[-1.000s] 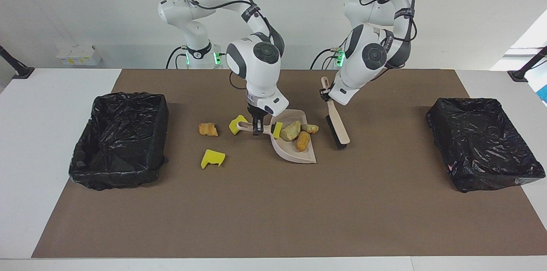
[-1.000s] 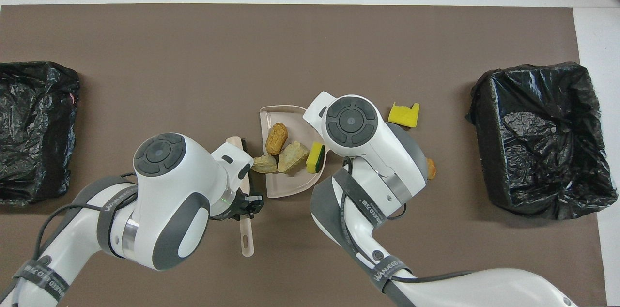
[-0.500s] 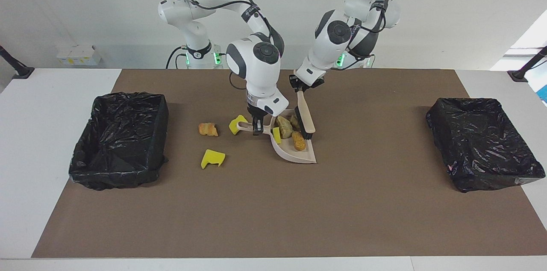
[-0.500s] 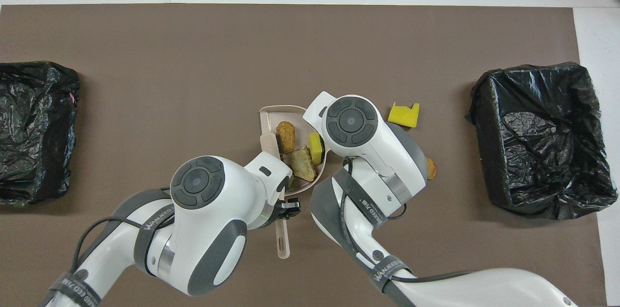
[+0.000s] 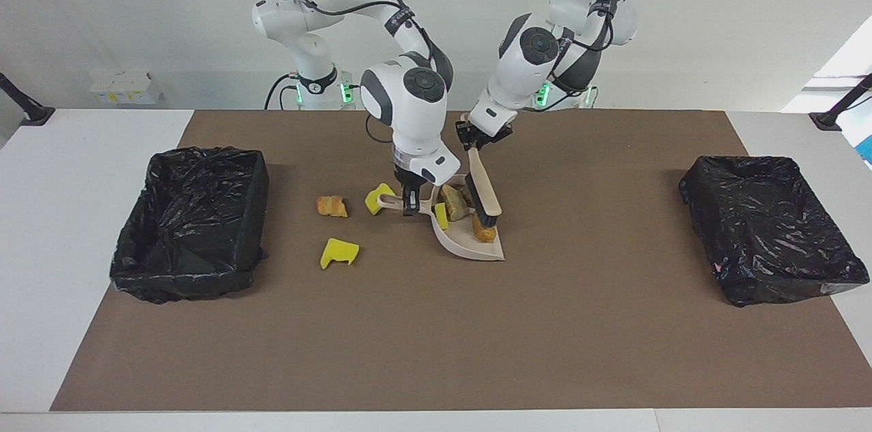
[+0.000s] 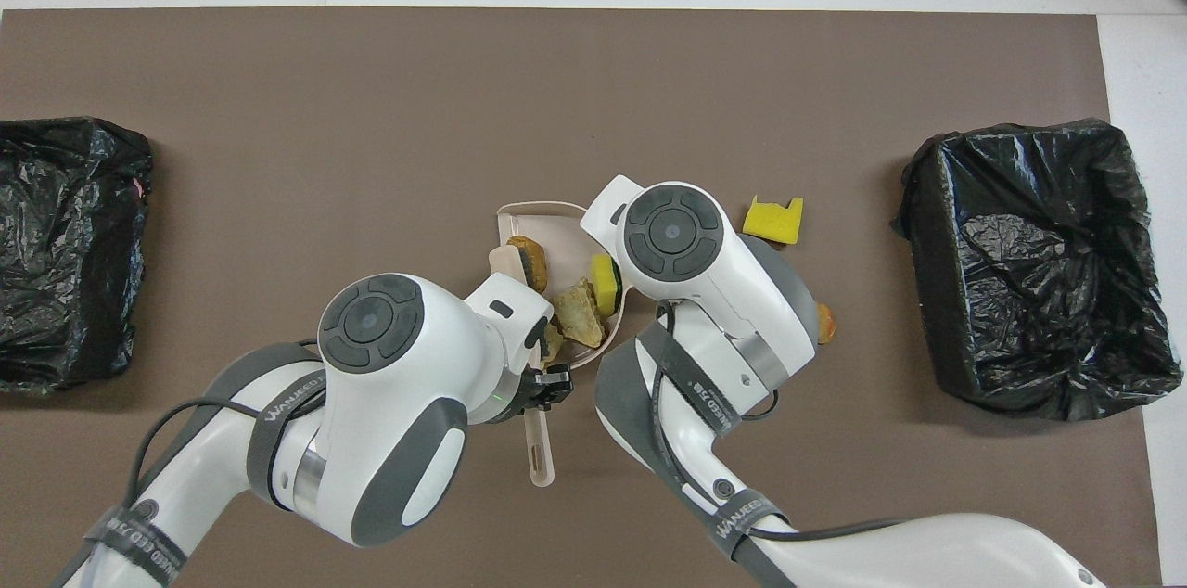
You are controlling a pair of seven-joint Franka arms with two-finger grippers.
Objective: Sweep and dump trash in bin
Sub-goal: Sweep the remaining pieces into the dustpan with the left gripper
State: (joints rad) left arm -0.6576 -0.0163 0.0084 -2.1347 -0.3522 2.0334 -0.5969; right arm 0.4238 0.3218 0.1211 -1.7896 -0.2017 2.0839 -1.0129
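Dustpan (image 5: pixel 470 241) gripped at handle by right gripper (image 5: pixel 409 204); brush (image 5: pixel 482 190) clamped by left gripper (image 5: pixel 475 139), bristles in pan. Four trash pieces (image 5: pixel 458 208) loaded — three (image 5: pixel 338 252) left on mat toward right arm's bin (image 5: pixel 191 221). Dumping not begun.

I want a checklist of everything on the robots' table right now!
Surface: brown mat on a white table.
Job's things: beige plastic dustpan holding tan bread-like chunks and a yellow sponge scrap; two yellow scraps and one tan chunk loose on the mat; two bins lined with black bags.
Clutter: nothing seen.
Grippers: right gripper shut on the dustpan's handle; left gripper shut on the beige brush, bristles in the pan.
Cables: black cables along both arms.
Surroundings: white wall, small white boxes.
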